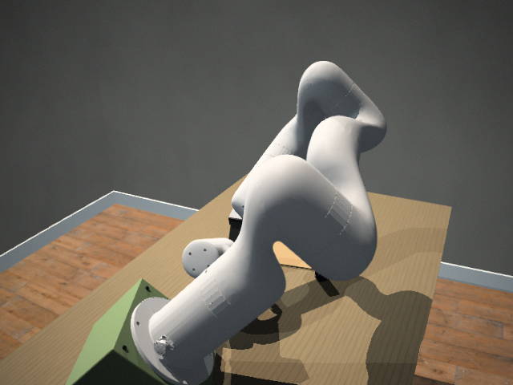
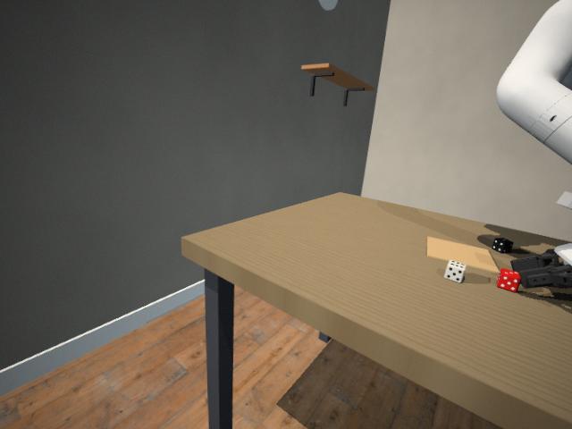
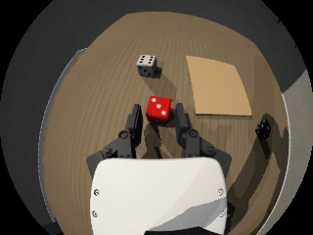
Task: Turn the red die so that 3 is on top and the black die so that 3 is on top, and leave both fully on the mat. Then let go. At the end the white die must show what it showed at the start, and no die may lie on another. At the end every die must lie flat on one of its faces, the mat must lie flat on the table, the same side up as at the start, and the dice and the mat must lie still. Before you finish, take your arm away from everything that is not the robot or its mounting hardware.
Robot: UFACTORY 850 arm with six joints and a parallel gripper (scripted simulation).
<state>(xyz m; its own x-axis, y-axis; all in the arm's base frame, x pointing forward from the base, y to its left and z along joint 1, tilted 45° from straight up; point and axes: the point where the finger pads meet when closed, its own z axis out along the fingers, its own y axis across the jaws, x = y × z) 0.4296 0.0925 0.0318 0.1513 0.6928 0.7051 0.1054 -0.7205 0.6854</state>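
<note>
A plain room — wood floor (image 2: 138,369), grey walls (image 2: 138,138), small wall shelf (image 2: 337,76).

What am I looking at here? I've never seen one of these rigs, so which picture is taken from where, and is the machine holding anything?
The big white shape is a robot arm with several joints, bolted to a green block at one end of a wooden table. The top view looks down from behind the arm, and the arm hides the work area. The exterior view looks from the side, across the table. The round wrist view comes from a camera on the arm's end, looking past its two dark fingers.

On the table lie a thin tan mat and three dice: white, red and black. All three sit off the mat.

The fingers stand partly open, low over the table, with the red die at their tips. They hold nothing.
</note>
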